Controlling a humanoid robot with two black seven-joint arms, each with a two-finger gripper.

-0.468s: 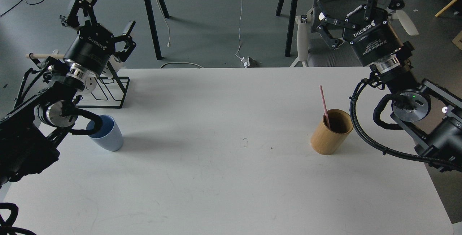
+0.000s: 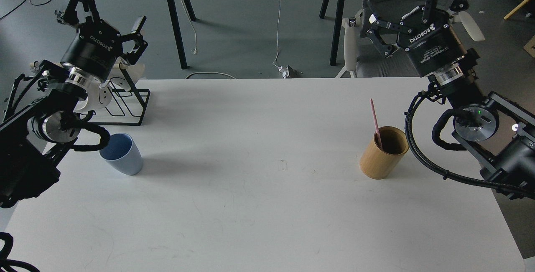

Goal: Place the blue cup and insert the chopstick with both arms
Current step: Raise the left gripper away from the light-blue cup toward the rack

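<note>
The blue cup point(image 2: 122, 153) stands upright on the white table point(image 2: 250, 205) at the left, partly behind a cable of my left arm. High above and behind the cup my left gripper point(image 2: 106, 6) is open and holds nothing. The pinkish-red chopstick point(image 2: 375, 123) leans in a tan bamboo cup point(image 2: 383, 152) at the right. My right gripper point(image 2: 411, 0) is raised beyond the table's far right edge, open and empty.
A black wire rack point(image 2: 125, 100) with white mugs sits at the table's far left corner, under my left gripper. A grey chair point(image 2: 376, 34) and black table legs point(image 2: 175, 21) stand on the floor beyond the far edge.
</note>
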